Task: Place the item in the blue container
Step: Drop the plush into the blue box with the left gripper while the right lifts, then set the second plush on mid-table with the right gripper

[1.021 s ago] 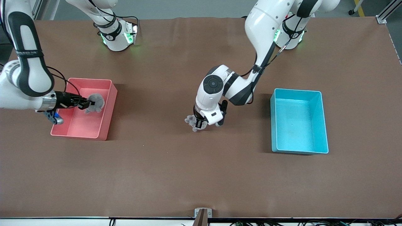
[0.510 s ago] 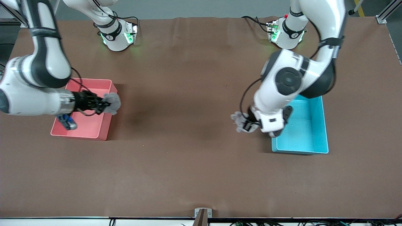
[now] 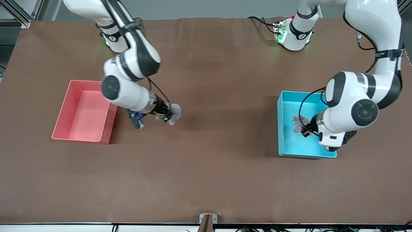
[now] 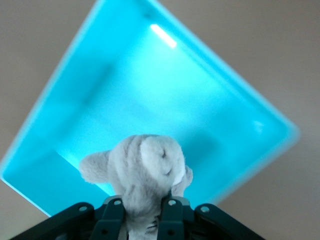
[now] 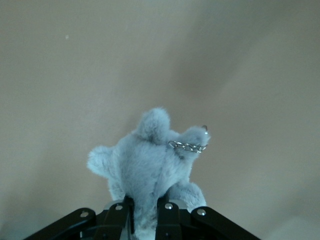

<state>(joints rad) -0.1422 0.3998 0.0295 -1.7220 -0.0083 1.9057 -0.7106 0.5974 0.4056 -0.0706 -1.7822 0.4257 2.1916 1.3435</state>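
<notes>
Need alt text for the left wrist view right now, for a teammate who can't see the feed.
The left pincer is shut on a grey plush toy and hangs over the open blue container, whose floor shows nothing else lying in it. Brown table surrounds the container.

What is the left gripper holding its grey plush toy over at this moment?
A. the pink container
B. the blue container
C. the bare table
B: the left gripper is shut on a grey plush toy over the blue container, whose floor fills the left wrist view beneath the toy.
</notes>
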